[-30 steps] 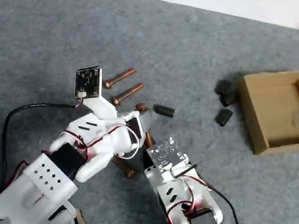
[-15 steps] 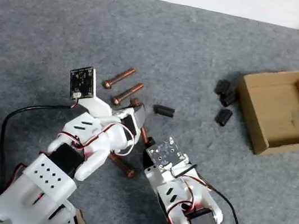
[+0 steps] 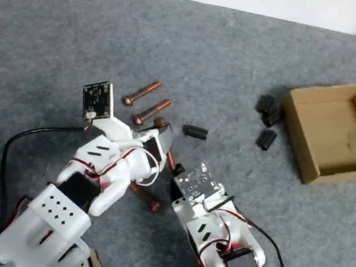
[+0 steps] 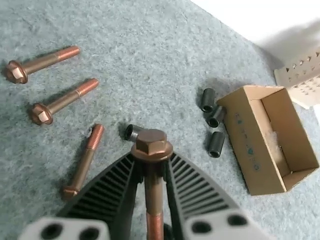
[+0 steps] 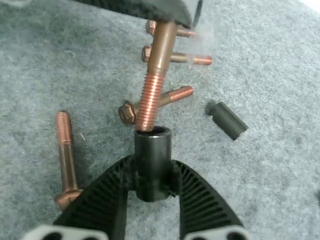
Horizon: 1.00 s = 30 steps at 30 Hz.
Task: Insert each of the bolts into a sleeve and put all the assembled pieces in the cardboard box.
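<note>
One bolt (image 4: 151, 145) at one sleeve (image 5: 152, 145), well apart from the cardboard box (image 3: 297, 135).
We noted the left gripper (image 4: 151, 159) clamped on the bolt, the right gripper (image 5: 152, 165) clamped on the sleeve; the thread tip sat at the sleeve's mouth, perhaps just inside.

Bolts (image 4: 45, 61): copper-tone metal, slight sheen. Sleeves (image 4: 216, 144): blk, matt. Cardboard box (image 4: 245, 145): brown, matt. Table cover (image 3: 58, 33): grey fuzzy cloth. Gripper fingers (image 4: 107, 185): blk ribbed plastic.
</note>
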Motion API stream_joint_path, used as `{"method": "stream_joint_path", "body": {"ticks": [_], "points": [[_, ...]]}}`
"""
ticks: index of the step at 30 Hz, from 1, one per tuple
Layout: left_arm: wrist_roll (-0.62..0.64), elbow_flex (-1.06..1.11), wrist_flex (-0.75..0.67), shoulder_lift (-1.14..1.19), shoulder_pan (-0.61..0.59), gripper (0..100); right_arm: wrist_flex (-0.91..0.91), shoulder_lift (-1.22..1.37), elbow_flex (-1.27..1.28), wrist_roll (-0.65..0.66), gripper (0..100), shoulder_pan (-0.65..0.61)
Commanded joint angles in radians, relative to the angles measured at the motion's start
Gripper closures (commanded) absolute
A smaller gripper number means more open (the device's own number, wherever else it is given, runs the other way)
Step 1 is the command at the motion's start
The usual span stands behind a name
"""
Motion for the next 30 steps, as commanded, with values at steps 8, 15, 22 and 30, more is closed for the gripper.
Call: {"method": "stream_joint_path", "body": {"ticks": [8,15,22,30], "points": [[-0.009,0.018,-0.069,-0.028,0.074,100,-0.025,-0.016,0.097,0.002,99.4,-0.002],[-0.003,0.013,-0.071,-0.031,0.077,100,-0.025,-0.016,0.097,0.002,99.4,-0.001],[-0.003,0.012,-0.011,-0.031,0.148,100,-0.079,-0.016,0.099,-0.046,99.4,0.096],[-0.063,0.019,0.028,-0.030,0.203,100,-0.088,-0.016,0.097,-0.061,99.4,0.134]]}}
